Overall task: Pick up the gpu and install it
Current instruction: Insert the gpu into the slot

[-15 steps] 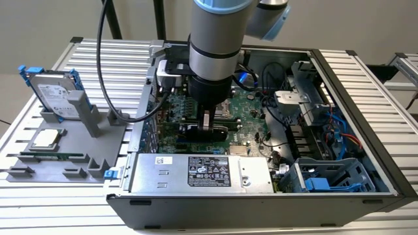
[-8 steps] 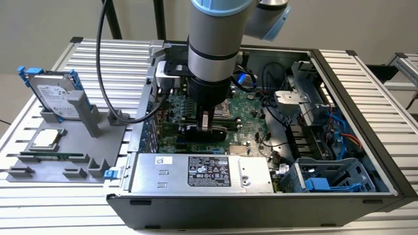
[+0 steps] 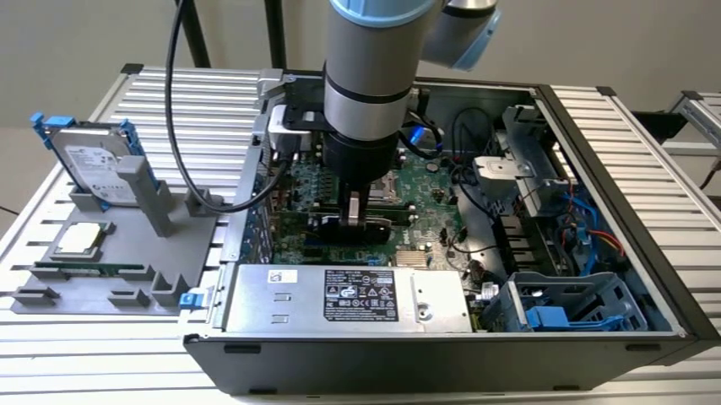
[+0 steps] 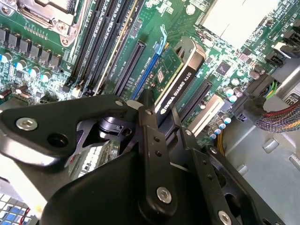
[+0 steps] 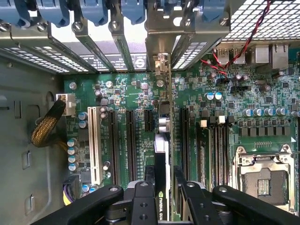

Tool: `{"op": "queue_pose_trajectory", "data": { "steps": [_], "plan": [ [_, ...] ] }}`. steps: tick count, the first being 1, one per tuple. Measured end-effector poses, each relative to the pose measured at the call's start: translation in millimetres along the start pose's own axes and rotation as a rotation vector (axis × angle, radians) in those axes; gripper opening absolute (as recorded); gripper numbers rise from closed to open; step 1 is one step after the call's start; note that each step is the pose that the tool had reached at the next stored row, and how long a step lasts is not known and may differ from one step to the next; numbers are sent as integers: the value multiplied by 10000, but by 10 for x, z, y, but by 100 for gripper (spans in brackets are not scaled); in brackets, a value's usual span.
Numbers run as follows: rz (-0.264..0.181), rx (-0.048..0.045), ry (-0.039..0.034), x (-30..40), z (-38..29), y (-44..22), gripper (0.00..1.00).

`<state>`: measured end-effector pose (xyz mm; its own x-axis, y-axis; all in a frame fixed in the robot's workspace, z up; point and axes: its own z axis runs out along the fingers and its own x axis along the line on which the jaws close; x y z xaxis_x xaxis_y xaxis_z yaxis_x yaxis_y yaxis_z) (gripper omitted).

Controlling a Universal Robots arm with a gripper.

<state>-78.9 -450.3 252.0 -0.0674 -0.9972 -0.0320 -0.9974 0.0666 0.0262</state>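
Observation:
The gpu (image 4: 181, 71) stands on edge between my fingers, its black cooler on one face and green board on the other. My gripper (image 4: 161, 118) is shut on its upper edge. In the first wrist view the gpu (image 5: 162, 151) lines up with a long blue slot on the motherboard (image 5: 262, 93), and its silver bracket (image 5: 161, 65) reaches the case's rear slot opening. I cannot tell how deep the card sits in the slot. In the exterior view the gripper (image 3: 353, 216) hangs low inside the open computer case (image 3: 631, 211), over the motherboard (image 3: 434, 190).
A silver power supply (image 3: 344, 299) lies along the case's front, with a blue drive cage (image 3: 563, 308) at the exterior view's right. Outside the case, a grey fixture (image 3: 113, 253) holds a hard drive with blue rails (image 3: 96, 160), a processor chip (image 3: 79, 240) and a memory stick (image 3: 90, 270).

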Motion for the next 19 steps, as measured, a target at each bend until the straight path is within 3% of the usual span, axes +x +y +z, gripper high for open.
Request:
{"op": "queue_pose_trajectory", "data": {
  "steps": [7, 14, 19],
  "plan": [
    [0, 0, 5, -5, 0, 0, 0],
    [2, 9, 140, -64, 1, 4, 0],
    [3, 9, 149, -69, 16, 5, 0]
  ]
}}
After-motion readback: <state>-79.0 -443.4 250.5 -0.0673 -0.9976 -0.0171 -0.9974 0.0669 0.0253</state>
